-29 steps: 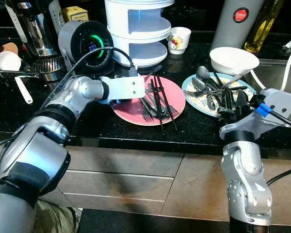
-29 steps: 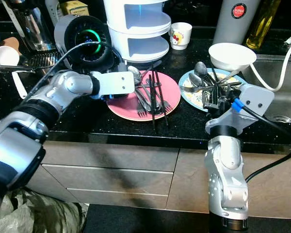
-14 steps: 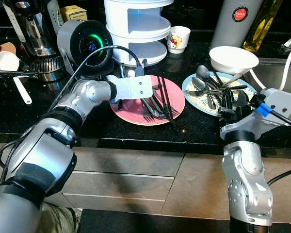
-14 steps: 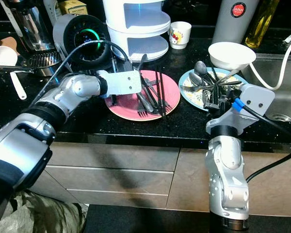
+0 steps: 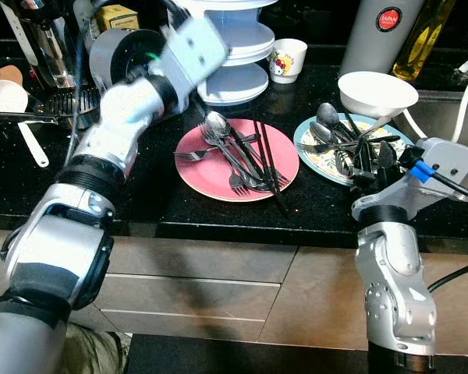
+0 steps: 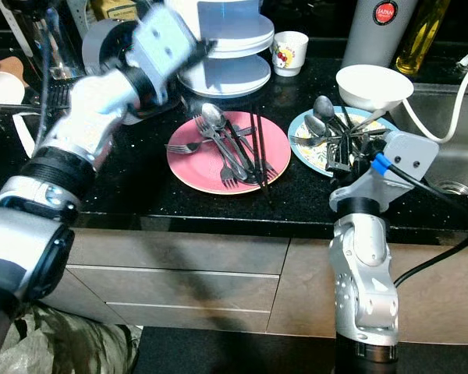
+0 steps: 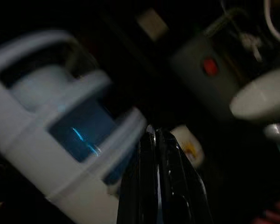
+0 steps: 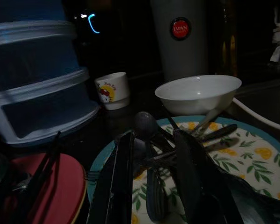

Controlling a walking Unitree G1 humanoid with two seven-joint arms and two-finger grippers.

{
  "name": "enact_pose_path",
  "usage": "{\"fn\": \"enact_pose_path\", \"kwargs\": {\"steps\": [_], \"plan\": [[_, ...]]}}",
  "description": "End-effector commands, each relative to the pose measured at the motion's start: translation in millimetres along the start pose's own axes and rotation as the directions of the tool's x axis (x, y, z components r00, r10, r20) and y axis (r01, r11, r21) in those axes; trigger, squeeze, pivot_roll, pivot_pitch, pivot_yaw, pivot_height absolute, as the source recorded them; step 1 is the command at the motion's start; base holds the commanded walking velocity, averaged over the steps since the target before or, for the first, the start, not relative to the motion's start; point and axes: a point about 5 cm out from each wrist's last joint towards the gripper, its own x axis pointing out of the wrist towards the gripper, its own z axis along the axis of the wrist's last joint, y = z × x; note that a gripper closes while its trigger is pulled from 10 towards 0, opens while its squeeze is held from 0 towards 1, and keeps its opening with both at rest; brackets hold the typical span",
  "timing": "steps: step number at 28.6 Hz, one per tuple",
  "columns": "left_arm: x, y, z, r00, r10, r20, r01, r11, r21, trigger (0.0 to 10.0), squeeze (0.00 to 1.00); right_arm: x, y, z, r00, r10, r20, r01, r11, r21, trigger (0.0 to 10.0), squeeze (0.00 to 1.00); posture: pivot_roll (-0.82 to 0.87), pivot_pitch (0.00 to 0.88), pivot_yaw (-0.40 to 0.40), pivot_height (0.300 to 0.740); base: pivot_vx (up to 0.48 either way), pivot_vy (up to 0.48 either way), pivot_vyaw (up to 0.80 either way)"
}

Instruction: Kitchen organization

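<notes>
Black speckled stone, that's the counter (image 5: 148, 199) running across in front of me, with pale drawer fronts (image 5: 195, 288) below its edge. Nearest on my right, the right gripper (image 8: 151, 186) hangs low over the patterned plate (image 5: 318, 162), the teal-rimmed one with lemons. Through the right wrist camera I see its two black fingers spread apart, clasping nothing, with spoons and dark-handled cutlery (image 5: 347, 144) lying in a heap on the plate beneath and between them. Left of that plate sits the pink plate (image 5: 199, 167), carrying forks, a spoon (image 5: 216, 123) and black chopsticks (image 5: 265, 156) that stick out over its near rim. Just behind the patterned plate a white bowl (image 5: 377, 93) stands near the sink (image 5: 444, 117).

My left arm is raised high, well above the pink plate and blurred. The left gripper (image 7: 158, 154) points at the white tiered container (image 5: 234, 54) at the back of the counter; in the left wrist camera its fingers look pressed together with nothing between them. Further back I see a small cartoon cup (image 5: 287, 61), a grey flask (image 5: 382, 35) with a red badge, an oil bottle (image 5: 425, 39), and on the left a round appliance (image 5: 129, 58) and a white scoop (image 5: 12, 101).
</notes>
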Motion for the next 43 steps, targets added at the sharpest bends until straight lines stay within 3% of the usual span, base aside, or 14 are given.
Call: {"fn": "enact_pose_path", "kwargs": {"steps": [1, 9, 11, 14, 15, 17, 23, 32, 43], "plan": [[-8.2, -0.6, -3, 0.999, 0.05, 0.004, -0.05, 0.997, -0.063, 10.0, 0.0, 2.9, 2.7, 1, 1.0, 0.017, 0.013, -0.017, 1.0, 0.012, 10.0, 0.0, -0.03, 0.038, 0.021, 0.74, 0.0, 0.0, 0.0], [-22.2, -17.1, -10, 0.995, 0.101, -0.015, -0.102, 0.973, -0.207, 10.0, 0.0, 4.0, -3.1, 12, 0.999, 0.005, 0.054, -0.003, 1.0, -0.02, 10.0, 0.0, -0.03, 0.036, 0.02, 0.74, 0.0, 0.0, 0.0], [-28.1, -26.7, -10, 0.992, 0.123, -0.022, -0.124, 0.948, -0.294, 10.0, 0.0, 4.8, -10.7, 28, 0.993, -0.013, 0.115, 0.021, 0.997, -0.072, 10.0, 0.0, -0.03, 0.034, 0.022, 0.74, 0.0, 0.0, 0.0], [-29.0, -43.6, 1, 0.993, 0.108, 0.049, -0.076, 0.894, -0.442, 10.0, 0.0, 6.6, -17.3, 39, 0.987, -0.022, 0.158, 0.04, 0.993, -0.11, 10.0, 0.0, -0.04, 0.033, 0.023, 0.74, 0.0, 0.0, 0.0], [-29.0, -43.6, 1, 0.993, 0.108, 0.049, -0.076, 0.894, -0.442, 10.0, 0.0, 6.6, -17.3, 39, 0.987, -0.022, 0.158, 0.04, 0.993, -0.11, 10.0, 0.0, -0.04, 0.033, 0.023, 0.74, 0.0, 0.0, 0.0], [-28.0, -48.6, 9, 0.989, 0.127, 0.08, -0.069, 0.856, -0.513, 10.0, 0.0, 7.9, -19.7, 42, 0.986, -0.026, 0.168, 0.046, 0.992, -0.117, 10.0, 0.0, -0.04, 0.03, 0.022, 0.74, 0.0, 0.0, 0.0], [-27.3, -60.7, 6, 0.984, 0.174, 0.024, -0.143, 0.873, -0.466, 10.0, 0.0, 9.9, -17.0, 39, 0.987, -0.022, 0.158, 0.038, 0.994, -0.101, 10.0, 0.0, -0.04, 0.024, 0.016, 0.74, 0.0, 0.0, 0.0], [-29.1, -59.1, 0, 0.971, 0.233, -0.062, -0.238, 0.886, -0.397, 10.0, 0.0, 10.5, -12.9, 33, 0.991, -0.01, 0.13, 0.021, 0.996, -0.083, 10.0, 0.0, -0.04, 0.023, 0.01, 0.74, 0.0, 0.0, 0.0], [-29.0, -61.5, -8, 0.961, 0.251, -0.118, -0.278, 0.882, -0.381, 10.0, 0.0, 9.4, -11.5, 30, 0.993, -0.006, 0.117, 0.016, 0.997, -0.078, 10.0, 0.0, -0.04, 0.021, 0.011, 0.74, 0.0, -0.412, 0.0]]}}
